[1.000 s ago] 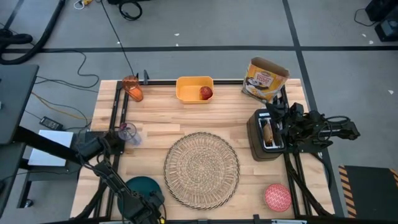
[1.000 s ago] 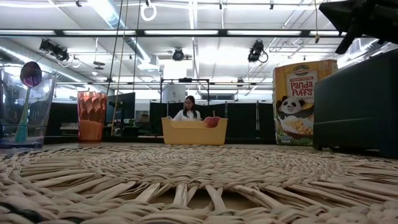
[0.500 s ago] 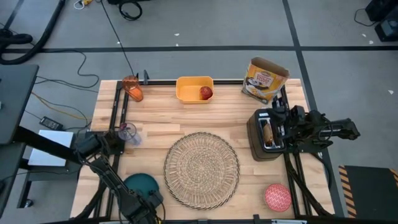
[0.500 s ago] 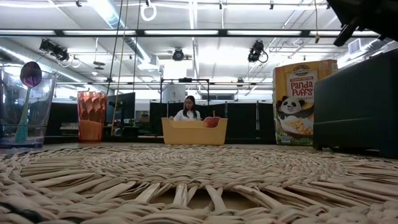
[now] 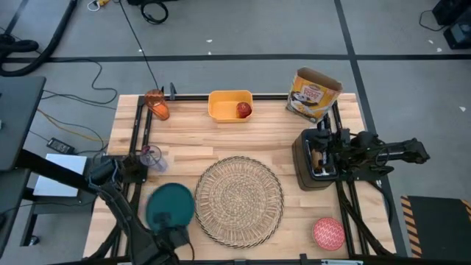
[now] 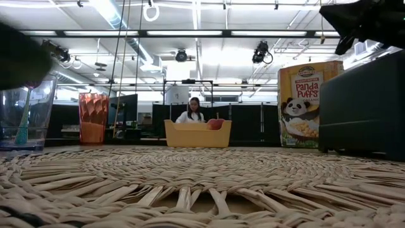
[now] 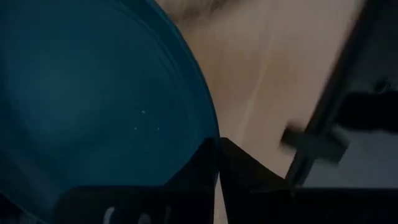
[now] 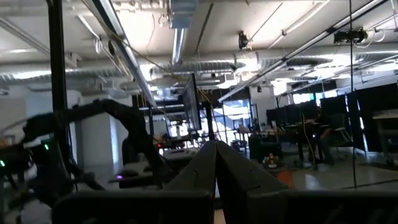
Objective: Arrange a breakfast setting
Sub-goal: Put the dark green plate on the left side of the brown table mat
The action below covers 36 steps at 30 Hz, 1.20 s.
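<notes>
High view, left pincer [image 5: 171, 234] gripping teal plate [image 5: 170, 205], beside placemat [image 5: 239, 199]

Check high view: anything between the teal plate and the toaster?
Yes: the round woven placemat lies between the teal plate, held by the left gripper, and the black toaster. Nothing rests on it. The high view shows this.

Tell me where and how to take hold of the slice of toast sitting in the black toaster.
Grip the toast slice by its top edge, coming straight down from above. It stands on edge in the slot of the black toaster, so only that upper edge is exposed, and the slot walls block any sideways approach. The right end effector hangs over the toaster, near that line.
</notes>
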{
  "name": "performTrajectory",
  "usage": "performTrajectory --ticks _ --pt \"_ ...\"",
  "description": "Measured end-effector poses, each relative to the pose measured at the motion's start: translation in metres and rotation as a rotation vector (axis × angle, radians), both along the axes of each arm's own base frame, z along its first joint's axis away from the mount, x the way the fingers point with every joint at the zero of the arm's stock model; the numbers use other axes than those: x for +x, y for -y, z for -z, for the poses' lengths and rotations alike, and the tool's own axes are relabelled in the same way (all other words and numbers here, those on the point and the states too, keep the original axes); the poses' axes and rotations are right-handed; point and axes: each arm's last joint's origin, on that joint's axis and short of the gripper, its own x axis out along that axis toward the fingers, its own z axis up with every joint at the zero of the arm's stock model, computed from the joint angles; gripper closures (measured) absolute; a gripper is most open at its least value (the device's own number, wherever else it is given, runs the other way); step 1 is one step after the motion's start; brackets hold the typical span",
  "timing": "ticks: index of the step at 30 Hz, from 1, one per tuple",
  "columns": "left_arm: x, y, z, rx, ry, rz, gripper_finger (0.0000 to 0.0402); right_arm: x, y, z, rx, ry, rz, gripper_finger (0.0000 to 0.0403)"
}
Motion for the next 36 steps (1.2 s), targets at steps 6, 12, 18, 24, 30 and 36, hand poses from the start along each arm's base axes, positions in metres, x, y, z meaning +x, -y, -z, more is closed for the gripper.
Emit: performTrajectory --ticks 6,12,18,24,30,36 --pt "0.031 0.003 0.004 0.066 0.205 0.302 0.0390 0.011 -0.003 0.008 -0.036 -0.115 -0.015 0.0386" --pt "0.076 -0.004 0.026 0.055 0.219 0.471 0.0390 0.024 -0.012 -0.002 -0.046 -0.285 -0.049 0.0386" --pt "0.092 -0.005 0.050 -0.079 0.104 0.535 0.0390 0.041 -0.025 -0.007 -0.069 -0.550 -0.064 0.0386" --pt "0.090 0.000 0.050 -0.107 0.110 0.548 0.0390 0.064 -0.043 -0.008 -0.110 -0.700 -0.088 0.0386" --pt "0.091 0.004 0.049 -0.157 0.133 0.542 0.0386 0.090 -0.057 -0.028 -0.120 -0.757 -0.084 0.0386" --pt "0.091 0.006 0.049 -0.184 0.142 0.511 0.0379 0.116 -0.067 -0.040 -0.071 -0.830 -0.087 0.0386"
